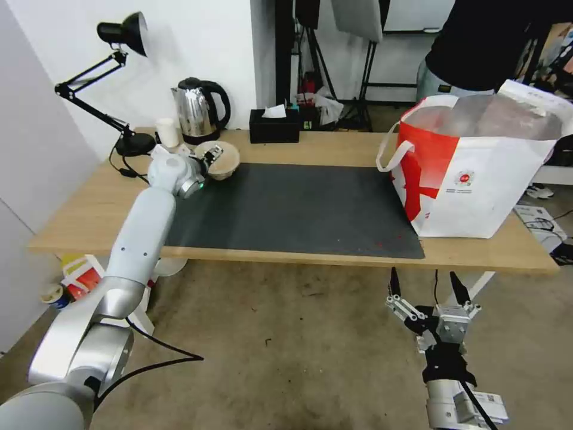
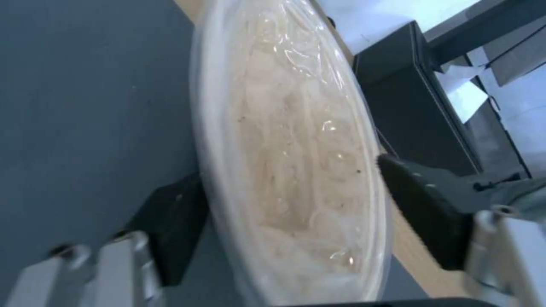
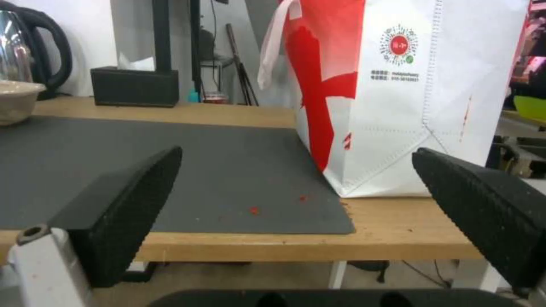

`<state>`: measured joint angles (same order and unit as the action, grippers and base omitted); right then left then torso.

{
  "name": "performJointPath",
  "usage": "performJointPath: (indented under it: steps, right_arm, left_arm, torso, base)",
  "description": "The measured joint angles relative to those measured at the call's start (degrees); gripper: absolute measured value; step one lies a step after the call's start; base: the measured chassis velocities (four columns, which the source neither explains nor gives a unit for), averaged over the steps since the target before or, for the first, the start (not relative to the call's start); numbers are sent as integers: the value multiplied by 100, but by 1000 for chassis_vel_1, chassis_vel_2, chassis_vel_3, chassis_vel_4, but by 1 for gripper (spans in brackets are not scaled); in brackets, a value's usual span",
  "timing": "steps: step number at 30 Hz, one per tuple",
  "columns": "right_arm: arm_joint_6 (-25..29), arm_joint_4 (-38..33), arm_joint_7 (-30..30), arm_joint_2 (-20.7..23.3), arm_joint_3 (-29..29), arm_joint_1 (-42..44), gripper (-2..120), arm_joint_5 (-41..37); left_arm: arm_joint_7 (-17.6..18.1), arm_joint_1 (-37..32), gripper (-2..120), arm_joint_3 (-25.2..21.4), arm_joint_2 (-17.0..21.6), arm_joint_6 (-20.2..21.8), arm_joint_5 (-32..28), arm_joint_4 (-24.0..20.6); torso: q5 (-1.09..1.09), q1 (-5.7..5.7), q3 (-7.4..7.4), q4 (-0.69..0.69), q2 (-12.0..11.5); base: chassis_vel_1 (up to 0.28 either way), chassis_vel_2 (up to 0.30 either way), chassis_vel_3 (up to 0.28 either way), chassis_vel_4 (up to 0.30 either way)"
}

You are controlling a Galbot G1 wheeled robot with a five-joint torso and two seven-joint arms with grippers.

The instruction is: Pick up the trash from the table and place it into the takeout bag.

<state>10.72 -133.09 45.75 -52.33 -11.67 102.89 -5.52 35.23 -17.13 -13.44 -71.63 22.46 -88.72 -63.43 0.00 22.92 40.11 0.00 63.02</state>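
Looks like this one's mostly wrapped up, judging by what's on the long light-wood desk (image 1: 89,209) with its big dark grey mat (image 1: 298,209). The only piece of trash I can spot is one beige pulp bowl (image 1: 222,160) at the mat's far corner, well away from the large white-and-red takeout bag (image 1: 477,173), which stands on the desk at the mat's opposite end. No wide white bowl or red-orange cup anywhere on the desk, so my guess is they're already in the bag, but its inside isn't readable from here.

The left claw (image 2: 287,213) is right at that bowl: one black finger (image 2: 170,221) outside the rim, the other finger (image 2: 432,213) on the inner side, straddling the wall. They're still well apart and only closing onto the rim, so it's not a firm pinch yet. The bowl appears lined with crinkly clear film. So what's left: grip it, lift it, carry it across the mat, drop it in the bag.

The right claw (image 1: 426,289) hangs just in front of the desk's front edge, above desk height, near the bag, spread wide, holding nothing.

Count: one pulp bowl, one bag, two claws. A few red crumbs (image 3: 253,209) sit on the mat close to the bag.
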Motion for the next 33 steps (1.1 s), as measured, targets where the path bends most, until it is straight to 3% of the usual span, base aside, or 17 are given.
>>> performJointPath:
  steps: [20,33]
  right_arm:
    - [0,0,0,0,0,0,100,0]
    - [0,0,0,0,0,0,100,0]
  left_arm:
    - [-194,-129,0,-41,36,-32,112,-150]
    - [-193,-251,0,-92,136,-102,116,-392]
  torso:
    - [0,0,0,0,0]
    - [0,0,0,1,0]
  base:
    - [0,0,0,0]
    - [0,0,0,0]
